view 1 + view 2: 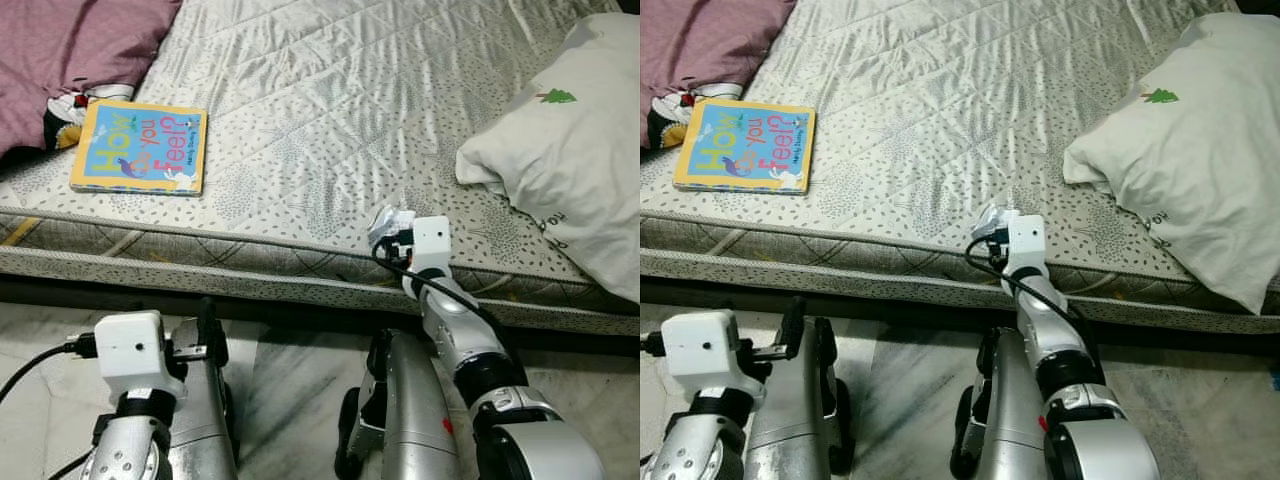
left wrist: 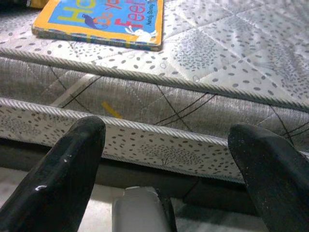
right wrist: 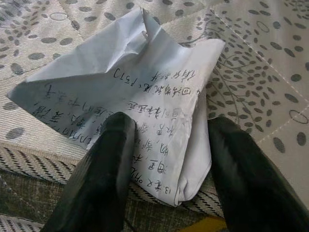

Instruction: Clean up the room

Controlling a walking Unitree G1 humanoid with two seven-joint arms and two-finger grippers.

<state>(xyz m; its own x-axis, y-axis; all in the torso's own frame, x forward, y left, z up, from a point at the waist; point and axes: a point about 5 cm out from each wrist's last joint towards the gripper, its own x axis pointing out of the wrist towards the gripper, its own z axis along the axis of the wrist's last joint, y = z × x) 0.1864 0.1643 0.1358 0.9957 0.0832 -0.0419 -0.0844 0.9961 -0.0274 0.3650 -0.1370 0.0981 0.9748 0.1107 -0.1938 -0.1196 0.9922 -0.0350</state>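
Observation:
A crumpled sheet of white paper (image 3: 120, 72) with handwriting lies at the near edge of the mattress (image 1: 330, 110). My right gripper (image 3: 169, 121) reaches up to that edge, its two black fingers closed in on the paper's lower part from either side. The paper (image 1: 387, 220) shows as a small white wad at the gripper's tip. My left gripper (image 2: 166, 128) is open and holds nothing, a little higher than the mattress top, in front of the mattress side. A colourful children's book (image 1: 140, 148) lies flat on the mattress at the left.
A white pillow (image 1: 570, 140) rests on the mattress at the right. A purple blanket (image 1: 70, 40) is bunched at the far left, with a small patterned item beside the book. Below me are marble floor (image 1: 290, 380) and my own silver legs (image 1: 410, 410).

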